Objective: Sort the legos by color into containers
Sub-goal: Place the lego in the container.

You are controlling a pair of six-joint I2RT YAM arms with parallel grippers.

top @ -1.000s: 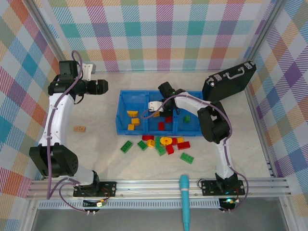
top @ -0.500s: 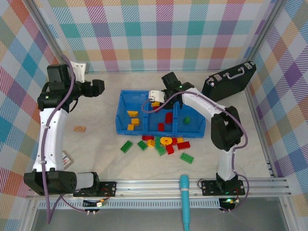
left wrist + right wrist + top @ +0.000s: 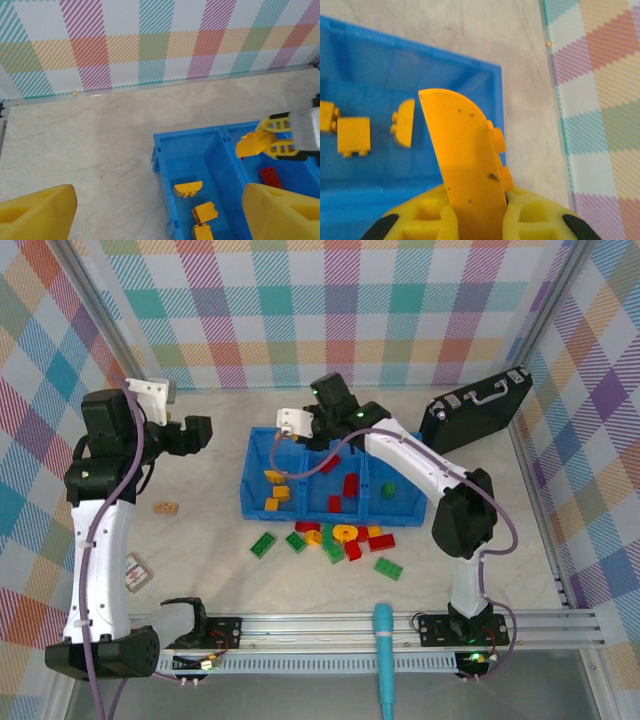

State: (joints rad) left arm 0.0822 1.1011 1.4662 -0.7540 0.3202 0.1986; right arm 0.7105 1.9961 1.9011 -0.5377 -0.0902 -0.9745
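Observation:
The blue bin [image 3: 256, 502] has three containers: several yellow bricks [image 3: 276, 490] lie in the left one, red bricks [image 3: 350, 485] in the middle, and a green brick [image 3: 387, 487] in the right. My right gripper [image 3: 480, 215] is shut on a curved yellow-orange brick [image 3: 465, 165] and hovers over the far end of the left container [image 3: 465, 75]. That brick [image 3: 252, 144] also shows in the left wrist view. My left gripper [image 3: 160, 220] is open and holds nothing, left of the bin [image 3: 165, 145]. A loose pile of legos [image 3: 340, 540] lies in front of the bin.
A black hard case [image 3: 478, 405] stands at the back right. A tan piece [image 3: 166, 507] and a small card [image 3: 135, 572] lie on the left. A teal marker [image 3: 383, 660] sits at the front rail. Plaid walls enclose the table.
My right gripper carried the yellow-orange brick left, from over the middle container to over the left one's far end. My left arm drew back to the left.

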